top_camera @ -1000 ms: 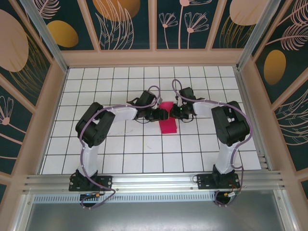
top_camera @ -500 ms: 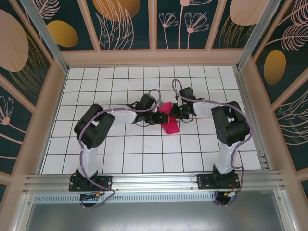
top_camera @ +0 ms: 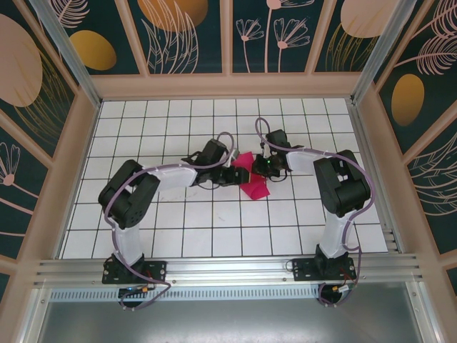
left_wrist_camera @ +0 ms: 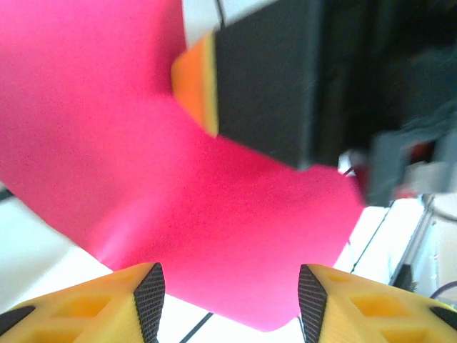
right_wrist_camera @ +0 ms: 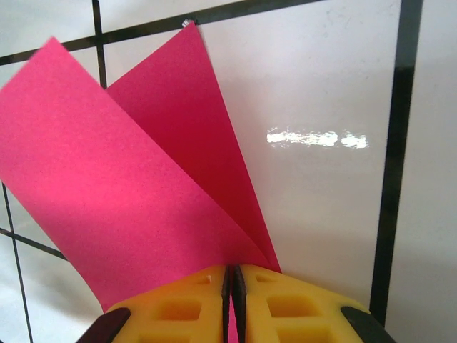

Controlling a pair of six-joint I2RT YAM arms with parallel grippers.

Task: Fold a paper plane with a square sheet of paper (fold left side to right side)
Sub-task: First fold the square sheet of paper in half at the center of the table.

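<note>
Middle of the table (top_camera: 178, 229): the square sheet of paper (top_camera: 251, 182) lies doubled over, long axis running far edge to near edge, its pink layers fanned apart. The right gripper (right_wrist_camera: 232, 273) is clamped where the layers meet. The left gripper (left_wrist_camera: 230, 300), jaws half-wide and empty, faces the sheet from the left, just beside it.

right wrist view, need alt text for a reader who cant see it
The right gripper, its yellow fingers pressed together at the bottom edge, pinches the folded pink sheet of paper. The sheet's two layers fan apart up and to the left over the white table with black grid lines.
</note>
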